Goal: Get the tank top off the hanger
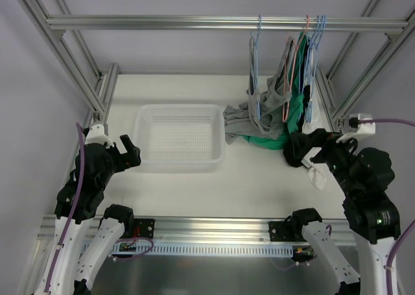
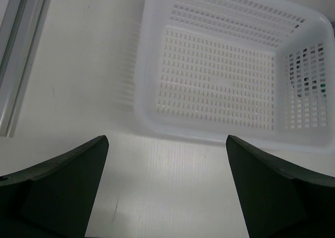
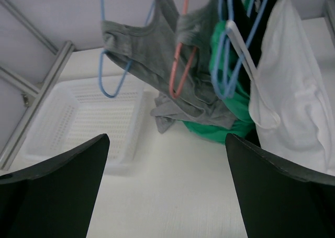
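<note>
Approach to white tank top (image 3: 293, 91), hung on blue hanger (image 3: 215, 65) at far right above the bench (image 1: 259, 178): right tool (image 3: 166, 138), wide open and empty like left tool (image 2: 166, 138), should pinch one strap and slide it off the hanger's end.

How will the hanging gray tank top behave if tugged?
Probably floppy: the gray tank top sags in soft folds. Likely light, being thin fabric. A tug may swing the pink hanger threaded through it, which hangs freely, rather than free it.
</note>
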`<state>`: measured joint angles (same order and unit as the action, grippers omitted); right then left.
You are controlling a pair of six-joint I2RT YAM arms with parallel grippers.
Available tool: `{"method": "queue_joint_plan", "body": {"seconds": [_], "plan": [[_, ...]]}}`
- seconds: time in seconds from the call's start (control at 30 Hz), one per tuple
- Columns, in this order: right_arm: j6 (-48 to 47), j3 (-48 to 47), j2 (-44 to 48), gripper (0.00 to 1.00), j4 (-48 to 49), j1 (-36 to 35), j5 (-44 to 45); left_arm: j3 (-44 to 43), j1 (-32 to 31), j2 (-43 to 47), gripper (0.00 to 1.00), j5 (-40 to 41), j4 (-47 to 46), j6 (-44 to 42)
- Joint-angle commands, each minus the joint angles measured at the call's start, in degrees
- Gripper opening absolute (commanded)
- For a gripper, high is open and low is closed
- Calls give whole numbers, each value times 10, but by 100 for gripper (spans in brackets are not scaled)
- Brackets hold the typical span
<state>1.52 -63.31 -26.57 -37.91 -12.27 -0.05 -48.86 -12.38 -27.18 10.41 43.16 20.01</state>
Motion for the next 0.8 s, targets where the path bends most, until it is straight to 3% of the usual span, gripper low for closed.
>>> {"method": "queue_joint_plan", "body": {"seconds": [0.0,0.17,0.23,0.4,0.43,0.53,0.77], "plan": [[4,-76,-85,99,50,-2,-106,0,0,3,99,-15,-18,-2],[21,-195,-229,99,85,-12,-233,1,0,-3,99,-19,-18,-2],[20,-268,-304,100,76,-29,-220,2,0,-4,99,-22,-18,-2],[-67,-435,-473,98,-21,-124,-55,3,0,-7,99,-23,-18,-2],[-83,-482,-495,97,-31,-143,37,3,0,-5,99,-21,-18,-2],[-124,-525,-553,96,-47,-197,153,3,0,-3,99,-17,-18,-1],[-170,-549,-631,86,-49,-228,258,3,1,0,99,-25,-18,-2]]}}
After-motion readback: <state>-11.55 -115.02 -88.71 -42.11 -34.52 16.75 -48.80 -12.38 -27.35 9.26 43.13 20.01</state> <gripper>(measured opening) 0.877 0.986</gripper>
